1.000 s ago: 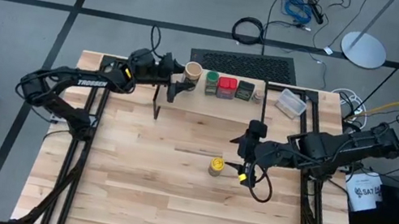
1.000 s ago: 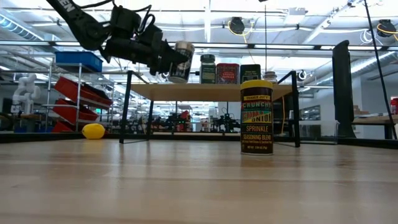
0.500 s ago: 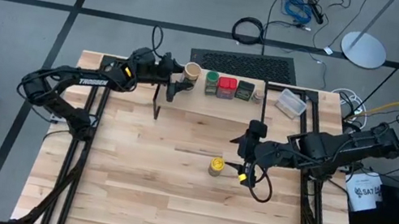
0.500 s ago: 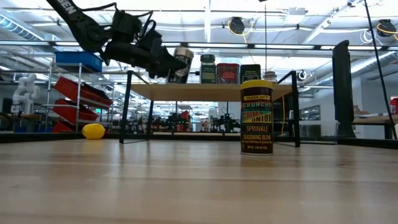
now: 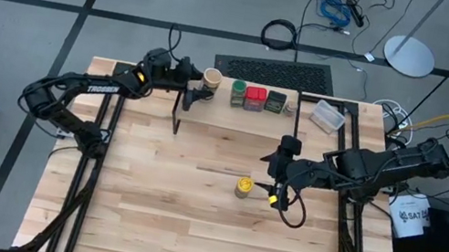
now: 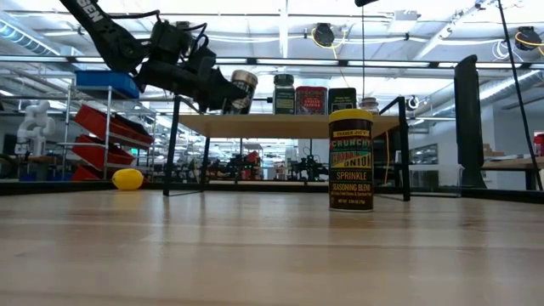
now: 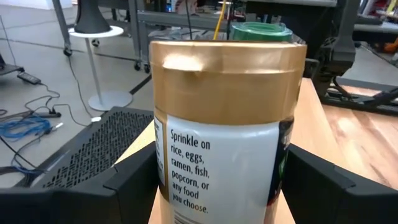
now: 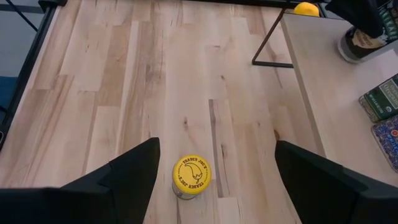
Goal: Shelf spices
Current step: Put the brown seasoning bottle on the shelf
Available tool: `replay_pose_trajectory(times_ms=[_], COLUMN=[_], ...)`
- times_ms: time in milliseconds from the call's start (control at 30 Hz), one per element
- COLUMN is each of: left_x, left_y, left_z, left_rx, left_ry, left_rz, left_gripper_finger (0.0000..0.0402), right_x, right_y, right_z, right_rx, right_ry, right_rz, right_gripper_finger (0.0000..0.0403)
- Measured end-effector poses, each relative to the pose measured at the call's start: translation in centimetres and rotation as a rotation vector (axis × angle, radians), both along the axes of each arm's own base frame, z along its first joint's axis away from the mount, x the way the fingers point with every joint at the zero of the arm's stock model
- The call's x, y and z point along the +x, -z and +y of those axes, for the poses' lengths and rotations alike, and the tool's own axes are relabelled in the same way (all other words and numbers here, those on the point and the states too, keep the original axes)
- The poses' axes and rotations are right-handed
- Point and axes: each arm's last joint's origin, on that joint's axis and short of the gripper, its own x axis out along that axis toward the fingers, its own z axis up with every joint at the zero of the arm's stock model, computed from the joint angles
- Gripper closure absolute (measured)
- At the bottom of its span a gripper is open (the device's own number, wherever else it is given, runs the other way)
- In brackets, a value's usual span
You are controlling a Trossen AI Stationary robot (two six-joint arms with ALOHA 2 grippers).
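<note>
My left gripper point(image 5: 199, 85) is shut on the tan-lidded jar point(image 7: 227, 118) over the left end of the shelf point(image 5: 244, 118). The jar's base point(image 6: 236, 109) is at the plank top; I cannot tell whether it rests there. The green-lidded jar point(image 5: 238, 93), red tin point(image 5: 255, 99), dark box point(image 5: 276, 102) and tiny jar point(image 5: 289, 109) stand in a row on the shelf. The yellow-lidded jar point(image 5: 243, 186) stands upright on the table. My right gripper point(image 5: 276, 193) is open just to its right, its fingers apart on either side of the jar point(image 8: 191, 174) in the right wrist view. My left gripper pinches the tan-lidded jar between its two fingers point(image 7: 124, 186), on the white label's sides point(image 7: 168, 180) below the gold lid. The fingers come from the table's left, slanting slightly down. The jar leans a little, its lid up.
A clear plastic tub point(image 5: 328, 116) sits at the shelf's right end. A yellow ball point(image 6: 127, 178) lies on the table to the left of the shelf's left legs. Bare wood table point(image 5: 153, 215) spreads at the front and left.
My left gripper has carried the tan-lidded jar a little toward the table's left edge and down, closer to the shelf top. The jar stays in the hold.
</note>
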Motion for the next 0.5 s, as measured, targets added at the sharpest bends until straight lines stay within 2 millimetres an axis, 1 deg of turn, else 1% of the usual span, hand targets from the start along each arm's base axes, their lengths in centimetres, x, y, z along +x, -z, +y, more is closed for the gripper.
replay_pose_trajectory(times_ms=[167, 300, 400, 500], left_x=[-0.4, -0.9, -1.1, -1.2], left_y=[-0.2, -0.9, -1.4, -1.2], left_z=[0.1, -0.3, -0.5, -0.6], left_rx=[-0.002, 0.003, 0.011, 0.014], left_ry=[0.026, 0.037, 0.047, 0.056], left_rz=[0.006, -0.001, 0.031, 0.072], left_gripper_finger=[0.0116, 0.0116, 0.0116, 0.0116], right_x=[0.0, 0.0, 0.0, 0.0], right_y=[0.0, 0.0, 0.0, 0.0], right_z=[0.0, 0.0, 0.0, 0.0], right_rx=[0.001, 0.001, 0.000, 0.000], right_ry=[0.000, 0.000, 0.000, 0.000], right_rz=[0.000, 0.000, -0.001, 0.000], right_gripper_finger=[0.0096, 0.0096, 0.0096, 0.0096])
